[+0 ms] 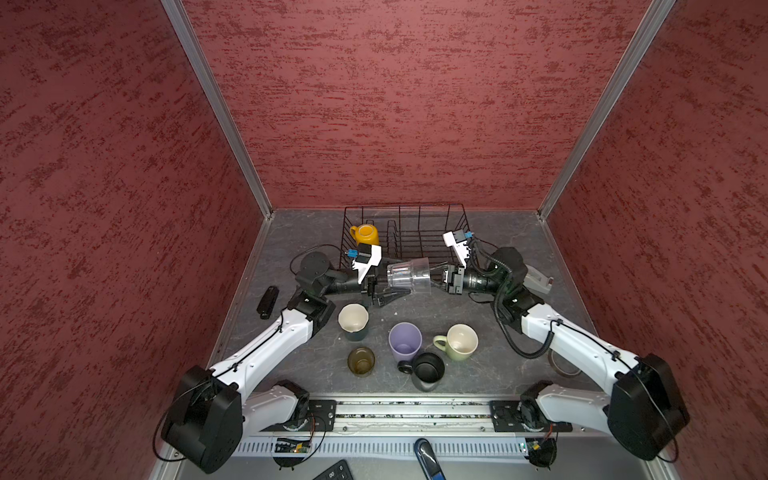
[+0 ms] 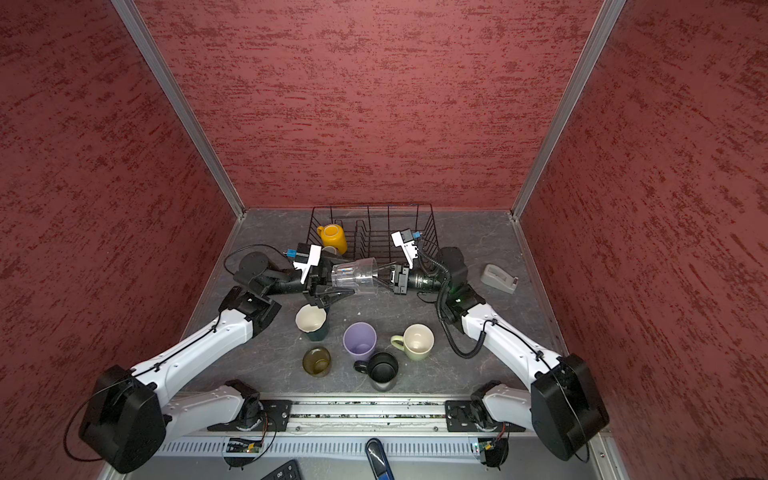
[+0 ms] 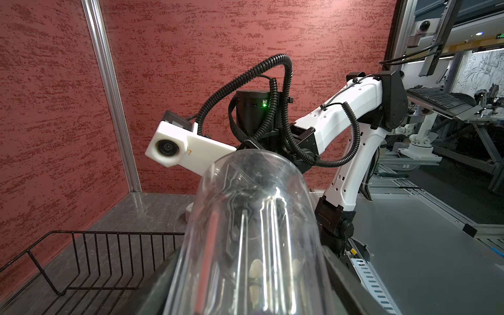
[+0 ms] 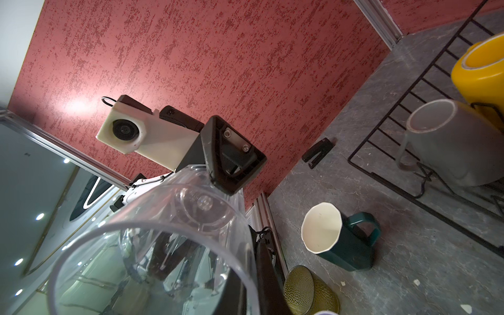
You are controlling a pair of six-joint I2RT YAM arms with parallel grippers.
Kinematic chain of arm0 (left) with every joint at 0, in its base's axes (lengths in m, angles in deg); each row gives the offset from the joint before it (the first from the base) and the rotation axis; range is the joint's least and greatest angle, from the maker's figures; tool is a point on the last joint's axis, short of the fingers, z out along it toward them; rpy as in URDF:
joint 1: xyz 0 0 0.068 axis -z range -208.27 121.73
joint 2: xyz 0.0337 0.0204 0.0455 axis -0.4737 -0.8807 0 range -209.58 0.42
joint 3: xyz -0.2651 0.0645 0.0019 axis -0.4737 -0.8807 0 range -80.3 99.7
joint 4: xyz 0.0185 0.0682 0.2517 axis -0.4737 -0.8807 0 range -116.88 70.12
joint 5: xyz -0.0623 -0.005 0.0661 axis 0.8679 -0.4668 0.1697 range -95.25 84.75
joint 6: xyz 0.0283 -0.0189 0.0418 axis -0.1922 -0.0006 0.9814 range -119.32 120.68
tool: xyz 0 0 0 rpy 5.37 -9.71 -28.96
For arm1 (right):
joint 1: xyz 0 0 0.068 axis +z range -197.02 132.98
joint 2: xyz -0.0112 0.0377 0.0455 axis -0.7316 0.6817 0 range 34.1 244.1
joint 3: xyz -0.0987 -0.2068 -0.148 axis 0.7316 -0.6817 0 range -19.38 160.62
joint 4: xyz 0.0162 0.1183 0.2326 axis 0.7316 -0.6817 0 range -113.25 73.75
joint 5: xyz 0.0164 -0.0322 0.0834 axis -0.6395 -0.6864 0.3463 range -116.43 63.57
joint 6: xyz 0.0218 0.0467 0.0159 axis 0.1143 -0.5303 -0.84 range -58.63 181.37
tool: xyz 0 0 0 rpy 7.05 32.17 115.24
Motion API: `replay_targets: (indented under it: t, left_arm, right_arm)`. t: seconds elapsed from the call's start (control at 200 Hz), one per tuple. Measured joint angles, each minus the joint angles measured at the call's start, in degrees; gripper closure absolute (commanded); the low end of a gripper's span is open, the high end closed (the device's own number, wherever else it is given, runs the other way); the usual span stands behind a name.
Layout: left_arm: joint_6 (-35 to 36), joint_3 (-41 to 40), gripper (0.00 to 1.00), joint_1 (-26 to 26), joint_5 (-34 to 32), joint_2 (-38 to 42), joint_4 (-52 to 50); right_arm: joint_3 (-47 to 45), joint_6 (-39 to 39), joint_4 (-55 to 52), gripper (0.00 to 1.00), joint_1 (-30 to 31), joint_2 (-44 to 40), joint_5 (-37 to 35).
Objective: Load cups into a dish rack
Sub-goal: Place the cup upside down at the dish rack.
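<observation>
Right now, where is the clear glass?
In both top views the clear glass hangs sideways between the left gripper and right gripper, mid-table, in front of the dish rack.

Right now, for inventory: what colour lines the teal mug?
Cream; teal ceramic mug, best in the right wrist view.

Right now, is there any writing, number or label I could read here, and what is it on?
"7": orange, on the white camera mount of the right arm.
Green lit sign beyond the booth: too blurred to read.
Keyboard keys: too small to read.
Raised marks on the base of the clear glass: unreadable.
</observation>
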Motion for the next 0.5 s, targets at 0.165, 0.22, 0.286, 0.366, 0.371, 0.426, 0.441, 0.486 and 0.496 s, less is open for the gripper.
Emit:
replay_targets:
  t: [0.165,0.22,0.286,0.366,0.371,0.426,0.441,0.486,0.496]
  left_arm:
    - [0.42,0.33,1.0,0.02,-0.59,0.87,-2.45]
    - [0.72,0.33,1.0,0.09,-1.07,1.38,-3.52]
    - [1.18,0.33,1.0,0.22,-1.68,2.12,-4.85]
    - [1.55,0.33,1.0,0.46,-2.49,3.19,-6.6]
    - [1.57,0.33,1.0,0.46,-2.56,3.3,-6.73]
    - [1.95,0.33,1.0,0.46,-2.64,3.98,-7.58]
    - [1.95,0.33,0.99,0.46,-2.69,4.13,-7.89]
    - [2.36,0.33,0.87,0.46,-2.73,4.68,-8.46]
    - [2.43,0.33,0.83,0.46,-2.82,4.76,-8.59]
  right_arm:
    - [0.0,-0.04,-0.04,0.89,0.04,0.07,0.02]
    - [0.0,-0.02,-0.11,0.87,0.17,0.07,-0.09]
    - [0.0,-0.02,-0.11,0.87,0.35,0.07,-0.44]
    - [0.0,-0.04,-0.07,0.95,0.59,0.07,-0.57]
    - [0.0,-0.02,-0.04,0.96,0.61,0.07,-0.57]
    - [0.0,-0.24,0.39,1.0,0.66,0.07,-0.28]
    - [0.0,-0.31,0.55,1.0,0.66,0.07,-0.17]
    - [0.0,-0.66,1.05,1.0,0.66,0.09,0.07]
    - [0.0,-0.68,1.16,1.0,0.66,0.11,0.11]
